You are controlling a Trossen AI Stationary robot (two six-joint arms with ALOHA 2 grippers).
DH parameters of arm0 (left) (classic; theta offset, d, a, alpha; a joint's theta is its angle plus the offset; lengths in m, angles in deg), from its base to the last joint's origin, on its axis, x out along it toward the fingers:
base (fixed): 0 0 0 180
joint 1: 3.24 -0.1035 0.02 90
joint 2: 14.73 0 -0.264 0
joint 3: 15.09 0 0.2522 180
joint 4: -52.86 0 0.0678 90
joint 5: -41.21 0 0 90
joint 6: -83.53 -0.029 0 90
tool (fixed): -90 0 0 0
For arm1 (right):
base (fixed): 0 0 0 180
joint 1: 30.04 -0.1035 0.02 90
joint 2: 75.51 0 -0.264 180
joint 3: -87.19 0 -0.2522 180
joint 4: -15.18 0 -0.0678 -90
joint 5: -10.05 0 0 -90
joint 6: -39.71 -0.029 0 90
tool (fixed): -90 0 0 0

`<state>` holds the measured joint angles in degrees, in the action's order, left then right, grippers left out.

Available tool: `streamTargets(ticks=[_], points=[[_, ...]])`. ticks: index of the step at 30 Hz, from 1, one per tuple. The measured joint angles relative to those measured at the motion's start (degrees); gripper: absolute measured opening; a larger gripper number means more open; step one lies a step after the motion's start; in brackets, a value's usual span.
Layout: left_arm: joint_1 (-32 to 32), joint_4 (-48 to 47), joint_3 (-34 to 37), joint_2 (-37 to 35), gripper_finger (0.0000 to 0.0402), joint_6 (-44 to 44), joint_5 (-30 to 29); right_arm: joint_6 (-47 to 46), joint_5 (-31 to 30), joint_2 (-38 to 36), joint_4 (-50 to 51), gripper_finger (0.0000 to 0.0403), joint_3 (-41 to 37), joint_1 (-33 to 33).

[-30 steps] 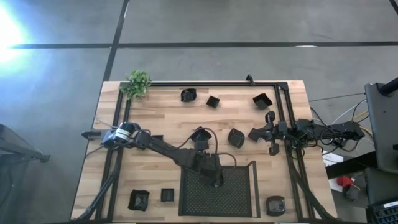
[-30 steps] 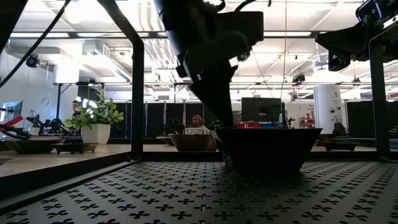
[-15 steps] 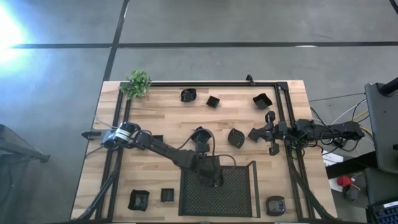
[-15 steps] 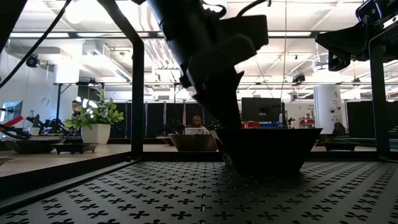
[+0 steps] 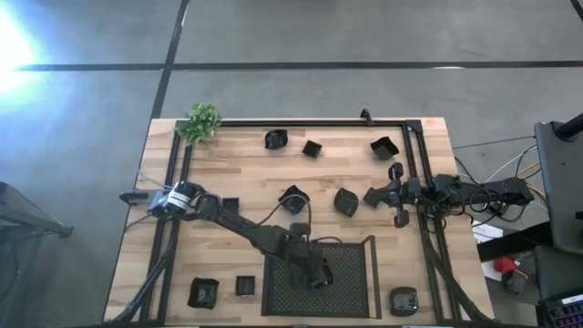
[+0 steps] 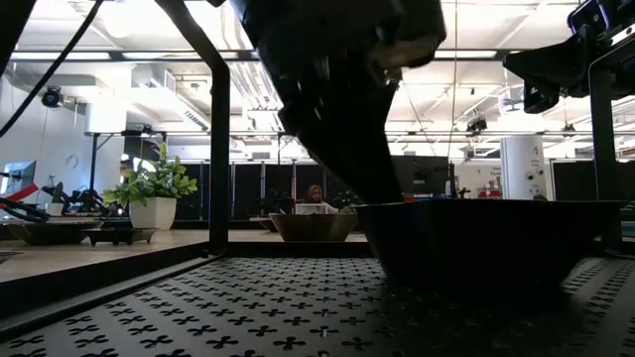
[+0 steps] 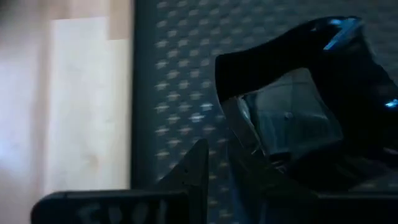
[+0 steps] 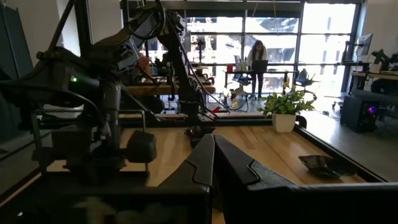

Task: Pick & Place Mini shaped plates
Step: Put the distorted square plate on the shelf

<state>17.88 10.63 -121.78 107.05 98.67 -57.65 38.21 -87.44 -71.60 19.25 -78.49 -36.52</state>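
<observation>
From above, the left pincer (image 5: 314, 273) reaches over the black mesh tray (image 5: 351, 292) at the counter's (image 5: 246, 173) near edge, gripping a small black plate (image 5: 319, 278) low over the mesh, while the right pincer (image 5: 375, 195) waits at the counter's right side. Other little plates (image 5: 305, 148) lie scattered on the wood, near a potted plant (image 5: 201, 121). At table height, the held plate (image 6: 476, 243) takes up the lower right of the frame just above the perforated mesh. The left wrist camera shows fingers (image 7: 249, 168) clamped on the plate's (image 7: 305, 106) rim. The right wrist camera shows that pincer's (image 8: 214, 162) fingers pressed together.
</observation>
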Motion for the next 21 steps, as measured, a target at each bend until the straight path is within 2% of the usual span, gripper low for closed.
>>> streamTargets(ticks=[13, 21], points=[[1.72, 2.97, 0.27, 0.0, 0.0051, -0.02, 1.96, 0.0, -0.01, 0.0, 0.0, 0.0008, 0.0, 0.0], [2.17, -10.62, -5.15, -0.21, 0.0051, -0.59, 2.12, 0.0, 0.01, -0.01, 0.0, 0.0008, 0.0, 0.0]])
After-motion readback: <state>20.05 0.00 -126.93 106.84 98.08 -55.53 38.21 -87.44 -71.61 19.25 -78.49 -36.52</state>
